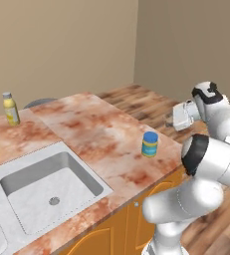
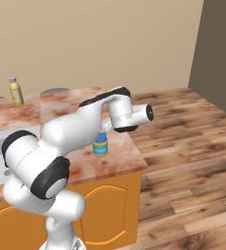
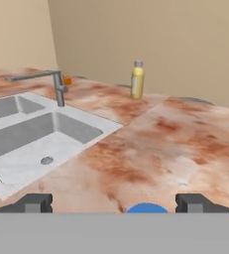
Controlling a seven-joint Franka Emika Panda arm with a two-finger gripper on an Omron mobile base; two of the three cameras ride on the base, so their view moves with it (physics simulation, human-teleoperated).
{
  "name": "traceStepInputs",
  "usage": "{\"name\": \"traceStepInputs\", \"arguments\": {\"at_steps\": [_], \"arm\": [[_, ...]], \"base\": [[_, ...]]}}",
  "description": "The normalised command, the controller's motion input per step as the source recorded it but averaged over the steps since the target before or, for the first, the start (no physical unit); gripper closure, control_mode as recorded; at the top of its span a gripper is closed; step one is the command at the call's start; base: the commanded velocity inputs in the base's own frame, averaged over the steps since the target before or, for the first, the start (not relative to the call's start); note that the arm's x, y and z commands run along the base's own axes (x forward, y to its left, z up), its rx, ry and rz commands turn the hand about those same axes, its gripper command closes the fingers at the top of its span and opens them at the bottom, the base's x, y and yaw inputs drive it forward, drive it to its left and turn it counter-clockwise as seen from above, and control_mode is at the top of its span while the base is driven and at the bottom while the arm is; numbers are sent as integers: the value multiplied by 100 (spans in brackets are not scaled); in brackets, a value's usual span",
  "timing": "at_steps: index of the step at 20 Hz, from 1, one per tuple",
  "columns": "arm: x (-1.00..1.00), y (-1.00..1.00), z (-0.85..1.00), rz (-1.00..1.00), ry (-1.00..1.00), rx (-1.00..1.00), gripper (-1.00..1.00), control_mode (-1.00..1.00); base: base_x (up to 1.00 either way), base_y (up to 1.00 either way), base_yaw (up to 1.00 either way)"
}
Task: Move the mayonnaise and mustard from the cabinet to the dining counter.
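We're parked at the dining counter point(image 1: 91, 124) — marbled reddish top, orange sides, double sink point(image 1: 47, 191) set into the near-left part with the faucet point(image 3: 56, 84) at its far edge. No wall cabinet in front of us here, so nothing to say about what it holds.

Both task items are already on the stone top. The mustard point(image 1: 10, 108) stands upright at the far end, past the sink, close to the back edge. The mayonnaise point(image 1: 150, 144) stands upright near the counter's right end, not far from the front edge, well apart from the mustard.

Gripper point(image 3: 113, 203): jaws spread wide, nothing between them. In the hand view the jar's blue lid sits just ahead of and between the two fingertips point(image 3: 34, 202), not touched as far as we can tell. In the base views the hand sits off the counter's right end, pointing back across it, a bit above jar height.

Our read: both placements look done — jar released, bottle set down. What's left is probably just clearing the arm away without clipping the jar.
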Motion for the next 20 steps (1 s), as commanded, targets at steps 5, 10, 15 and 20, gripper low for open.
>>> {"name": "traceStepInputs", "arguments": {"at_steps": [5,10,15,20], "arm": [[-29,61,100,-7,14,-4,-100,-100],[-56,55,94,-22,27,-13,-100,-100],[-71,46,39,-37,30,-15,-100,-100],[-81,6,0,-49,22,-5,-100,-100]], "base": [[0,0,0],[0,0,0],[0,0,0],[0,0,0]]}}
